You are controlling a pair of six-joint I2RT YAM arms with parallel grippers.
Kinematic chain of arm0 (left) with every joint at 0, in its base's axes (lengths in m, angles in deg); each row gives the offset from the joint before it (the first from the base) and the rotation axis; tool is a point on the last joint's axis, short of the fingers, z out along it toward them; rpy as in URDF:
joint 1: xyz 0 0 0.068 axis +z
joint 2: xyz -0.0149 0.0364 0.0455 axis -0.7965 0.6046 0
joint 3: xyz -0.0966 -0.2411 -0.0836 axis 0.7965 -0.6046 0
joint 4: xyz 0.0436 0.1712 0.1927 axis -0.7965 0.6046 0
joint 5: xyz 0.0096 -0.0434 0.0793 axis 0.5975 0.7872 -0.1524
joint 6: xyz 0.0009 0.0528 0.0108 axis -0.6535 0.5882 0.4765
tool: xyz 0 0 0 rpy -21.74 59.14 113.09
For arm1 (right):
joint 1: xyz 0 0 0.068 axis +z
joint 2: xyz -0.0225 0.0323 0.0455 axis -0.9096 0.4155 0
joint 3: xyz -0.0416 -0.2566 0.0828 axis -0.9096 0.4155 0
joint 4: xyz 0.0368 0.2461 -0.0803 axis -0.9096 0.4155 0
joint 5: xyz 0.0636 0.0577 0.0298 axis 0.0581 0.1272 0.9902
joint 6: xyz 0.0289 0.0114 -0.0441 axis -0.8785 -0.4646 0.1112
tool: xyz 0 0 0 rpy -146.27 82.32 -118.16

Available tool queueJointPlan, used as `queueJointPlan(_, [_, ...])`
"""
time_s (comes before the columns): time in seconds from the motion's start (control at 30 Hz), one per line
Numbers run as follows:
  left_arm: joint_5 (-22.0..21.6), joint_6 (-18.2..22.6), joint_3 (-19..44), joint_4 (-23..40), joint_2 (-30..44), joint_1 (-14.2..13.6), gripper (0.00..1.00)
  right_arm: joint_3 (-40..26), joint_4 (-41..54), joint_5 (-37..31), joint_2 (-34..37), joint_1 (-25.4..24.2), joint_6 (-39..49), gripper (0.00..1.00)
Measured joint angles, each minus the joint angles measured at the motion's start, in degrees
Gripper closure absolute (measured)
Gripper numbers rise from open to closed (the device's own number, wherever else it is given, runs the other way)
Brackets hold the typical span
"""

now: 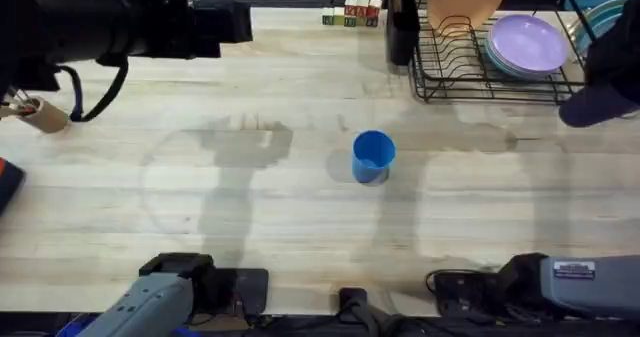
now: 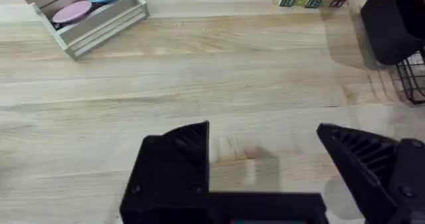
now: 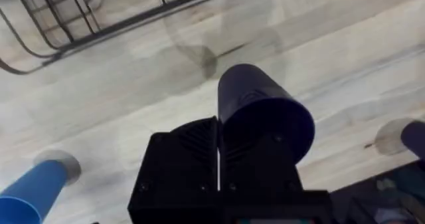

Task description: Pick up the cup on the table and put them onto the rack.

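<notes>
**Wood, Wire and Plastic**

The table was pale plank wood with visible grain, smooth and faintly sheened. The blue cup looked like smooth plastic, as did the purple cup, whose dark wall carried a soft gloss. The rack was thin black wire. The plates in it looked smooth and slightly glossy. The right gripper had matt black ribbed fingers; the left gripper showed the same finish.
</notes>
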Motion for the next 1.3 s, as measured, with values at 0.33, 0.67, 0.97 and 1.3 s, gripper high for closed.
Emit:
queueJointPlan(0.33, [0.0, 0.0, 0.0, 0.04, 0.0, 0.0, 0.007, -2.97, -9.75, 0.0, 0.0, 7.65, 0.3, 0.971])
queueJointPlan(0.67, [0.0, 0.0, 0.0, 0.13, 0.0, 0.01, 0.007, -3.08, -21.22, -0.02, 1.26, 20.01, 1.46, 0.971])
queueJointPlan(0.97, [0.0, 0.0, 0.0, 0.13, 0.01, 0.0, 0.006, -3.08, -22.05, 0.02, 6.54, 22.05, 1.42, 0.972])
queueJointPlan(1.3, [0.0, 0.0, 0.0, 0.13, 0.0, 0.0, 0.007, -3.35, -21.32, 0.2, 10.96, 22.38, 1.42, 0.972])
